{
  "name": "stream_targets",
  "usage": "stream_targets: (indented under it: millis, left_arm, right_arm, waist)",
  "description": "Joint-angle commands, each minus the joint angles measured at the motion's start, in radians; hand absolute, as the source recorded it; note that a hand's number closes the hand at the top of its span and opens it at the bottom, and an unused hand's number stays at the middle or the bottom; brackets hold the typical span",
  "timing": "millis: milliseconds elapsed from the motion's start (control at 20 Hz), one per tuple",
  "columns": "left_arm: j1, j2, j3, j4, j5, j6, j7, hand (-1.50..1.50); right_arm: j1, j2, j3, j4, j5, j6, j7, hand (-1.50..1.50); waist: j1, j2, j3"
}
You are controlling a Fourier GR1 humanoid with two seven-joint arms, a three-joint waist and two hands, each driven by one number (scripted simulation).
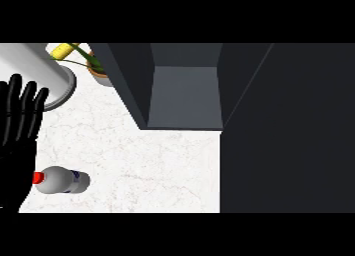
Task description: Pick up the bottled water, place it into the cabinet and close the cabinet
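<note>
Bottle: the bottle (60, 180) stands upright on the white worktop (158, 165), at the near left, red cap pointing up, just beside the hand and perhaps touching it at the cap.
Left hand: the left hand (14, 125) stands at the left edge with fingers straight and spread upward, wide and holding nothing; it looks at rest.
Right hand: not visible anywhere in the view, so its state cannot be told.
Cabinet: the cabinet (184, 95) sits at the far middle, dark grey, with its inside showing bare; the door (291, 125) seems to be the large dark panel filling the right side, swung wide.
Other things: a potted plant (95, 65) stands at the far left just beside the cabinet wall, and a pale cylinder (40, 70) lies to its left, behind the fingers.
Done: nothing of the task, judging by how things lie; the bottle is not yet lifted.
Left: all 3 steps, namely grasping the bottle, setting it inside the cabinet, then shutting the door.
Gap: bottle and cabinet are well apart, with bare worktop between them.
</note>
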Motion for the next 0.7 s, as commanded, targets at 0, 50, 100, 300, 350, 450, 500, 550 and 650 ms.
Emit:
stream_targets:
  millis: [0,50,100,300,350,450,500,550,650]
  left_arm:
    - [0.036,0.059,0.023,0.053,0.147,-0.163,-0.093,-1.5]
    - [0.082,0.087,-0.033,-0.037,0.237,-0.262,-0.049,-1.5]
    - [0.049,0.117,-0.058,-0.024,0.296,-0.338,-0.049,-1.5]
    - [0.13,0.194,-0.278,0.002,0.447,-0.567,0.047,-1.5]
    - [0.167,0.227,-0.294,-0.012,0.496,-0.622,0.045,-1.5]
    - [0.231,0.313,-0.289,-0.038,0.605,-0.71,0.063,-1.5]
    - [0.27,0.353,-0.284,-0.057,0.653,-0.746,0.062,-1.5]
    - [0.299,0.405,-0.247,-0.057,0.708,-0.793,0.046,-1.5]
    - [0.344,0.508,-0.172,-0.077,0.803,-0.863,0.031,-1.5]
  right_arm:
    - [-0.001,-0.002,-0.023,0.01,-0.014,0.003,0.001,-1.5]
    - [0.033,0.001,-0.035,0.007,-0.028,0.004,-0.021,-1.5]
    - [0.061,0.012,0.005,-0.024,-0.005,0.0,-0.001,-1.5]
    - [0.071,0.061,0.077,-0.012,-0.104,0.043,0.041,-1.5]
    - [0.079,0.066,0.079,-0.007,-0.122,0.045,0.056,-1.5]
    - [0.115,0.066,0.093,-0.036,-0.136,0.055,0.07,-1.5]
    - [0.13,0.05,0.069,-0.064,-0.166,0.065,0.086,-1.5]
    - [0.164,0.058,0.082,-0.088,-0.172,0.064,0.089,-1.5]
    - [0.204,0.041,0.071,-0.139,-0.203,0.077,0.119,-1.5]
  waist:
    - [-0.01,-0.005,0.009]
    - [-0.003,-0.01,0.009]
    - [-0.022,-0.014,0.006]
    - [-0.047,0.0,0.007]
    - [-0.026,-0.004,0.006]
    - [-0.014,-0.013,0.007]
    - [-0.013,-0.019,0.007]
    - [-0.014,-0.018,0.007]
    - [-0.013,-0.02,0.008]
